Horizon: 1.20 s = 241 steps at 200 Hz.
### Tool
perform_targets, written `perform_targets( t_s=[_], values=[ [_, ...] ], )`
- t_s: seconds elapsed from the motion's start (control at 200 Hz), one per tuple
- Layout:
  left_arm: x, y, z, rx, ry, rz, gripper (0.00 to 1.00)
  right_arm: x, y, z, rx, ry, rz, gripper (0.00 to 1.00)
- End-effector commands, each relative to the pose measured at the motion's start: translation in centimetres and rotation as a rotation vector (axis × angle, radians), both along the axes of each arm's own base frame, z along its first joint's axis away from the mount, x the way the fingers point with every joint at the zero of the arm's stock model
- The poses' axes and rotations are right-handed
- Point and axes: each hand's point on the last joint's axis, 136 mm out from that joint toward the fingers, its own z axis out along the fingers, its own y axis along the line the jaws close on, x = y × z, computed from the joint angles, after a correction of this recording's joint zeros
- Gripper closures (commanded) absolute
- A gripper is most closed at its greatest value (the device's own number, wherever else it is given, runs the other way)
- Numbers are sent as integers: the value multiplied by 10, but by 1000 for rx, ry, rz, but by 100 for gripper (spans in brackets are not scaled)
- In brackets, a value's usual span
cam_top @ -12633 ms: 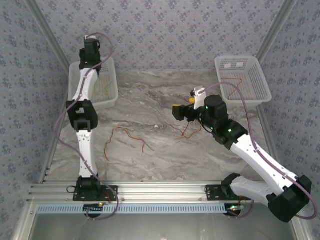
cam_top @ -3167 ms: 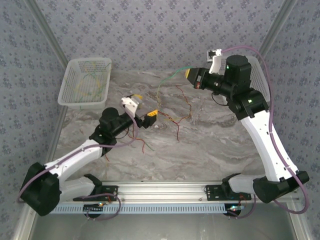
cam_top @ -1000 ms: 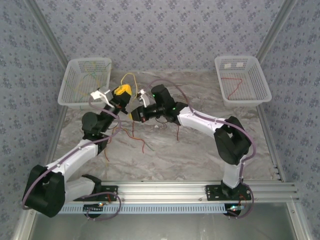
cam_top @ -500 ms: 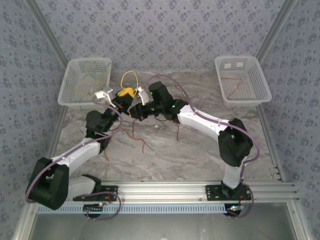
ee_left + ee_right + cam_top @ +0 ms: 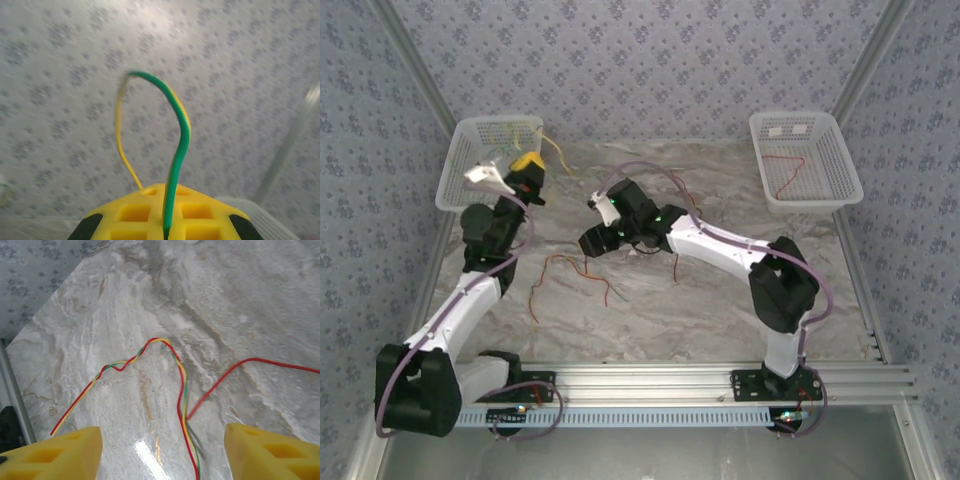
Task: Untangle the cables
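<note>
step: bin the freed cable | left tool clenched on yellow-green cable, raised just beside left basket | right tool released, above tangled cables on worktop | tip: carry it fully over the basket before letting go, so the loose tail lands inside

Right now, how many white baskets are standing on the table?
2. One white basket stands at the far left corner of the table; the other basket stands at the far right corner, with a red cable inside. None seems hidden.
</note>
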Motion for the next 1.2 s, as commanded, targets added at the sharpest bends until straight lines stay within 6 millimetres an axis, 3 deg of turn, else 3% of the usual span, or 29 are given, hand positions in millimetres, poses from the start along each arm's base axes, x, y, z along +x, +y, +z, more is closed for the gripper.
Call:
perform_targets(
  t_s=[0.0, 0.085, 0.22, 0.435, 0.46, 0.5, 0.52, 0.53, 0.535, 0.675, 0.835, 0.874, 0.909, 1.039, 1.199],
  values=[
    [15, 24, 27, 59, -8, 105, 100, 6, -18, 71, 79, -181, -64, 29],
    [34, 42, 36, 126, 30, 188, 100, 4, -37, 90, 89, -248, -102, 28],
    [70, 68, 32, 234, 71, 306, 100, -5, -68, 109, 89, -334, -157, 27],
    [136, 116, 4, 292, 190, 421, 100, -17, -112, 124, 61, -402, -226, 26],
    [144, 120, 1, 304, 196, 427, 100, -19, -117, 110, 35, -387, -229, 25],
    [157, 128, -5, 316, 221, 438, 100, -21, -123, 111, 32, -390, -238, 25],
    [167, 132, -20, 323, 263, 440, 100, -21, -126, 111, 30, -391, -244, 25],
    [169, 134, -14, 322, 258, 445, 100, -22, -127, 111, 28, -391, -246, 25],
    [172, 135, -22, 325, 277, 443, 100, -22, -128, 111, 28, -391, -247, 25],
    [217, 161, -68, 370, 420, 518, 100, -27, -138, 110, 31, -398, -253, 25],
    [257, 160, -143, 368, 705, 433, 100, -29, -146, 111, 32, -409, -266, 25],
    [261, 158, -168, 360, 788, 410, 100, -30, -146, 112, 39, -414, -260, 25],
    [266, 159, -176, 360, 829, 419, 100, -31, -146, 114, 46, -419, -258, 25],
    [263, 175, -234, 329, 1092, 516, 100, -36, -148, 120, 64, -438, -242, 25],
    [269, 171, -275, 322, 1217, 486, 100, -39, -151, 123, 77, -463, -234, 25]
  ],
)
